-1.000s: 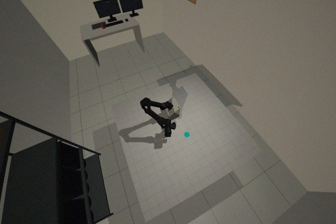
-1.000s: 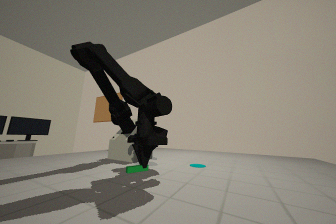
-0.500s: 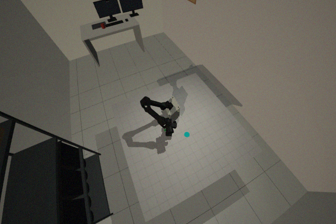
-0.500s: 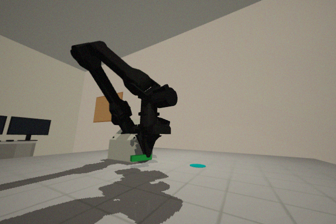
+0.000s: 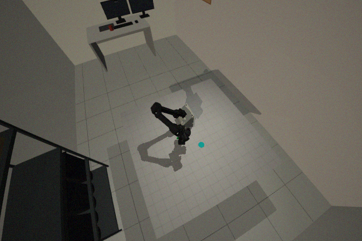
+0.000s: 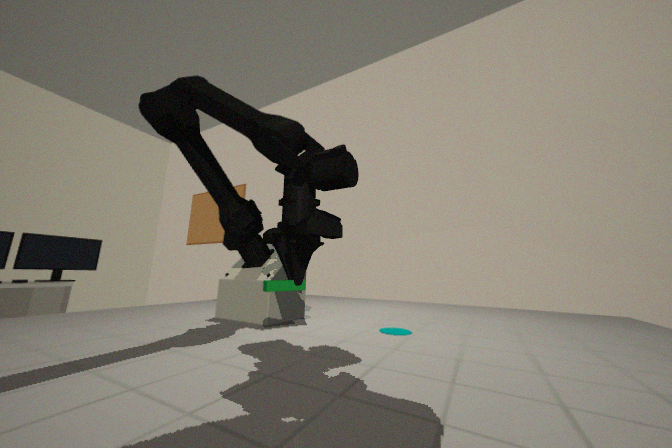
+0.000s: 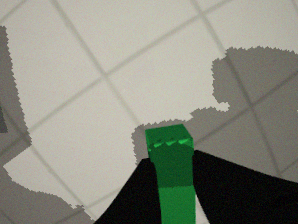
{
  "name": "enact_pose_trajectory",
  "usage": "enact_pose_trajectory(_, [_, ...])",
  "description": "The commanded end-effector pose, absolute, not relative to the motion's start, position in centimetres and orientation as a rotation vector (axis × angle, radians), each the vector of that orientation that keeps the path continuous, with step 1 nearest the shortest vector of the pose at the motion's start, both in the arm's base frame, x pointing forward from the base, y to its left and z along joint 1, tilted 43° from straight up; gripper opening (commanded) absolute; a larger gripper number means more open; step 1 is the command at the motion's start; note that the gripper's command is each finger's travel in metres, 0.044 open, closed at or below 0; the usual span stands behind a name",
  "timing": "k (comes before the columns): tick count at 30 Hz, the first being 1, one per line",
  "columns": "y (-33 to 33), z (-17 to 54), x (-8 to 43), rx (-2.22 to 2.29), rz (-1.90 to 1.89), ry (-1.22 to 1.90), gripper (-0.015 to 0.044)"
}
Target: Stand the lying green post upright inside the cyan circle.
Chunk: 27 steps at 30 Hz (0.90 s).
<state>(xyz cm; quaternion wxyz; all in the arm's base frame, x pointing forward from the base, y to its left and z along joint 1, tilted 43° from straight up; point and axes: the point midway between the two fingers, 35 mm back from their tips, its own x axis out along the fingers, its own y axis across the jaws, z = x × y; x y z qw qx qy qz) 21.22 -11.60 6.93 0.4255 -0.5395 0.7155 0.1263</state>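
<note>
The green post (image 5: 178,138) (image 6: 280,285) (image 7: 176,172) is held level, clear above the floor, in front of the robot's pale base in the exterior view. My gripper (image 6: 298,282) (image 7: 170,164) points down and is shut on the post near one end, so most of its length sticks out to the left in the exterior view. In the wrist view one end of the post points up the picture between the two black fingers. In the top view the arm hides most of the post. The cyan circle (image 5: 201,144) (image 6: 395,331) lies flat on the floor, to the right of the gripper in the top and exterior views.
The robot's pale base (image 5: 189,114) (image 6: 242,300) stands close behind the gripper. A desk (image 5: 117,33) with monitors is far off at the top of the top view, and a dark shelf unit (image 5: 35,187) stands at the lower left. The arm's shadow falls on the floor.
</note>
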Motion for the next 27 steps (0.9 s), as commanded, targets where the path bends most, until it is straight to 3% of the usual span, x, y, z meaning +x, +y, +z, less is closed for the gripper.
enact_pose_trajectory(1, [-10.8, 8.3, 21.2, -1.352, 0.295, 1.782, 0.0023])
enact_pose_trajectory(12, [-9.4, 10.2, 20.8, -1.359, 0.289, 1.786, 0.0023])
enact_pose_trajectory(27, [-7.4, 9.4, 24.3, -1.364, 0.310, 1.779, 0.0023])
